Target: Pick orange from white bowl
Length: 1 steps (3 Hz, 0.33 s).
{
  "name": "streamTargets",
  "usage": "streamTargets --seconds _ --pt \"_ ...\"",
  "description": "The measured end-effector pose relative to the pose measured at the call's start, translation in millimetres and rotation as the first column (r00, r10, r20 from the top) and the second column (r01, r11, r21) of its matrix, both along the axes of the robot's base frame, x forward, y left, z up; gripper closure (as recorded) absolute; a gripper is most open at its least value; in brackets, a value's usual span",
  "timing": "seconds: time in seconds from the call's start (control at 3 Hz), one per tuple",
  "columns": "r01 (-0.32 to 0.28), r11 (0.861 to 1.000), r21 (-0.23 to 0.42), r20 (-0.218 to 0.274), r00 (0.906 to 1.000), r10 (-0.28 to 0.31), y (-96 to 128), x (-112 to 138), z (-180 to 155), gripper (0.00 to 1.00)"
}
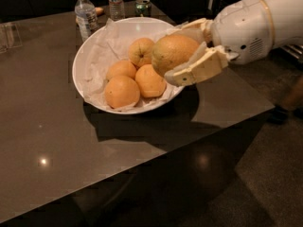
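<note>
My gripper [182,51] is shut on the orange [173,53], the largest, dull yellowish-orange fruit. It holds the orange above the right rim of the white bowl [81,56], clear of the fruit inside. One cream finger [199,68] runs under the orange, the other [194,25] over its top. The bowl is wide, shallow and lined with crumpled white paper [102,53]. Several smaller, brighter oranges [122,91] lie in it.
The bowl stands on a dark glossy table [42,126]. Two water bottles [86,18] and a can [142,6] stand behind the bowl. A clear container [10,34] sits at the far left. The table's front edge slants down to the left; dark floor lies to the right.
</note>
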State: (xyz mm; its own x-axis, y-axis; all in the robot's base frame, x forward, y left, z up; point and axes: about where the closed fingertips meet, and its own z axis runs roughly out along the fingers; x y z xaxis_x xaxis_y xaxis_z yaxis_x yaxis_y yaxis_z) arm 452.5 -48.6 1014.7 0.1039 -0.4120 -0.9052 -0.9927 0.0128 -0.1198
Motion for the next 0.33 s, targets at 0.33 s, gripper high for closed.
streamTargets --seconds 0.33 --pt "0.059 0.998 0.002 0.002 0.9983 -0.059 -17.9 -15.5 6.0 1.00"
